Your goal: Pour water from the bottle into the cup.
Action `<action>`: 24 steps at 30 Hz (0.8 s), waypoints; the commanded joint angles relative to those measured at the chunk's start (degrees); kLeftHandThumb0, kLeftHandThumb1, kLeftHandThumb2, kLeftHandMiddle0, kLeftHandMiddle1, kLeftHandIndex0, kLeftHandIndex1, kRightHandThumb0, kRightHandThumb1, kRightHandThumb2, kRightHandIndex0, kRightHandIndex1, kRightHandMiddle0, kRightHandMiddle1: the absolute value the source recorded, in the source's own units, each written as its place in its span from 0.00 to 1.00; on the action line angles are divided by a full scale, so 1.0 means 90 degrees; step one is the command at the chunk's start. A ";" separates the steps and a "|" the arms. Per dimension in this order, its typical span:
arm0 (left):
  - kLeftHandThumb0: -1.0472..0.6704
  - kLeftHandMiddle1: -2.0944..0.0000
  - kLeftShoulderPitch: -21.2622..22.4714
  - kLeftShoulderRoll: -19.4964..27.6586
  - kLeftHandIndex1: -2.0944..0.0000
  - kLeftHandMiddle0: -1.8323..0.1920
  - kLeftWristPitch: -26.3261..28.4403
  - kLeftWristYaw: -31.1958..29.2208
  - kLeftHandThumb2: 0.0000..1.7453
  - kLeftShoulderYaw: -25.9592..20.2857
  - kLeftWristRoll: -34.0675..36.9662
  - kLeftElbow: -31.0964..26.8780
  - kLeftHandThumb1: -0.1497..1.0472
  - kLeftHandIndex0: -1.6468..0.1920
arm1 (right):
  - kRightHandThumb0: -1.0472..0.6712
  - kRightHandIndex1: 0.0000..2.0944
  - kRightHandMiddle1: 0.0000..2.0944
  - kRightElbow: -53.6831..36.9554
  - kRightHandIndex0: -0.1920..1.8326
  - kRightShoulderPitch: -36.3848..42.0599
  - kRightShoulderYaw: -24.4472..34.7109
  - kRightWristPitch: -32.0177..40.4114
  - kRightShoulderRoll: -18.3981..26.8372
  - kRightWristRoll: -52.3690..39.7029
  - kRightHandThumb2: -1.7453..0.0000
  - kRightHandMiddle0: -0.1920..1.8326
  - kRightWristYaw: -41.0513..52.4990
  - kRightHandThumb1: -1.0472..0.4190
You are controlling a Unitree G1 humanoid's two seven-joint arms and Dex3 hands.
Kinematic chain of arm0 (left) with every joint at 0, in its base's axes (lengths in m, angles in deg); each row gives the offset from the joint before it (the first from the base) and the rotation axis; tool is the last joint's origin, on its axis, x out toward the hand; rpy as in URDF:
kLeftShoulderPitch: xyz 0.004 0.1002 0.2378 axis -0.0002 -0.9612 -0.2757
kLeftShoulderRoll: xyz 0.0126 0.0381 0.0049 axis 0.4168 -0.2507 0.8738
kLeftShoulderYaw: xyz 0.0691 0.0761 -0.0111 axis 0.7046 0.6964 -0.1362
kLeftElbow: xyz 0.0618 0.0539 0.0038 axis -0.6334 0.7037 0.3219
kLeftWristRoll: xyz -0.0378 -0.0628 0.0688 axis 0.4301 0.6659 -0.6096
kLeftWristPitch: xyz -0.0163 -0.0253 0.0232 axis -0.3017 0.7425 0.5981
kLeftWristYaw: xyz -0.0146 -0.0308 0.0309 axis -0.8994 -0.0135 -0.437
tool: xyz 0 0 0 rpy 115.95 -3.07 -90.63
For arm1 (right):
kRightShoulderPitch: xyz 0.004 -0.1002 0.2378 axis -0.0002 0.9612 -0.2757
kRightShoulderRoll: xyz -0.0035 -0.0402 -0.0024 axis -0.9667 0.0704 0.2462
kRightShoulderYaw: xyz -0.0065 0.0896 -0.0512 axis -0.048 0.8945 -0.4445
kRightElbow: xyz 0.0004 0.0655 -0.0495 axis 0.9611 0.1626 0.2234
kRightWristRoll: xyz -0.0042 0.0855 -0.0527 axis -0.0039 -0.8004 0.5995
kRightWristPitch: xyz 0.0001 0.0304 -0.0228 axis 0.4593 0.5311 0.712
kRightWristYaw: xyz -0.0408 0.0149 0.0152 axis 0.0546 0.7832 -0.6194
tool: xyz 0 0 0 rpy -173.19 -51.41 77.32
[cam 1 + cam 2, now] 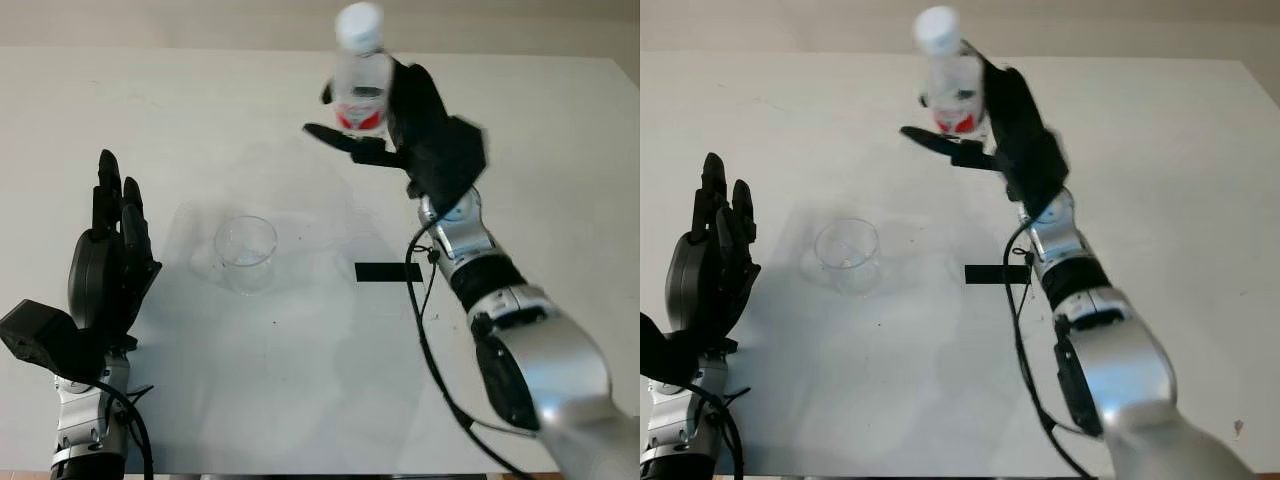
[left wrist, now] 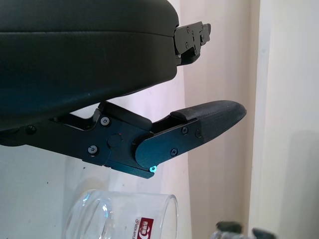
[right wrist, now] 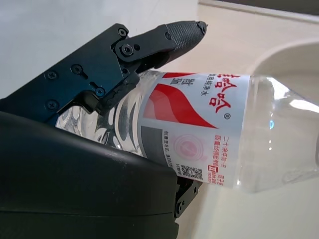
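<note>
Right hand (image 1: 400,125) raised — gripping upright bottle (image 1: 360,75), cup (image 1: 246,252) well apart

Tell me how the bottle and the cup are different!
The bottle is up in the air, gripped by the right robot hand; the cup stands on the table, untouched. The bottle has a white cap and a red-and-white label; the cup is open on top. Both are see-through. The left robot hand is open, beside the cup.

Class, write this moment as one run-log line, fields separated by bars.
right hand: holds bottle upright, raised beyond cup | cup: upright on table | left hand: open, beside cup | pour: over
</note>
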 commanded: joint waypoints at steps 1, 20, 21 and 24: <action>0.22 1.00 -0.0208 -0.0119 1.00 1.00 -0.0075 -0.0049 0.45 -0.0020 0.0054 0.0196 1.00 1.00 | 0.41 1.00 1.00 -0.0971 0.74 0.0435 0.0151 0.0601 0.0044 -0.0226 0.75 0.60 0.0216 0.00; 0.21 1.00 -0.0008 -0.0013 1.00 1.00 -0.0225 -0.0226 0.46 -0.0073 0.0085 0.0461 1.00 1.00 | 0.42 1.00 1.00 -0.4445 0.66 0.2454 0.0393 0.3106 0.0353 -0.0609 0.74 0.51 0.1207 0.00; 0.21 1.00 -0.0004 -0.0004 1.00 1.00 -0.0216 -0.0234 0.46 -0.0074 0.0089 0.0466 1.00 1.00 | 0.42 1.00 1.00 -0.4451 0.65 0.2495 0.0365 0.3175 0.0337 -0.0577 0.74 0.50 0.1201 0.00; 0.21 1.00 0.0013 0.0007 1.00 1.00 -0.0213 -0.0291 0.46 -0.0082 0.0125 0.0481 1.00 1.00 | 0.41 1.00 1.00 -0.4451 0.64 0.2603 0.0304 0.3344 0.0236 -0.0519 0.75 0.48 0.1138 0.00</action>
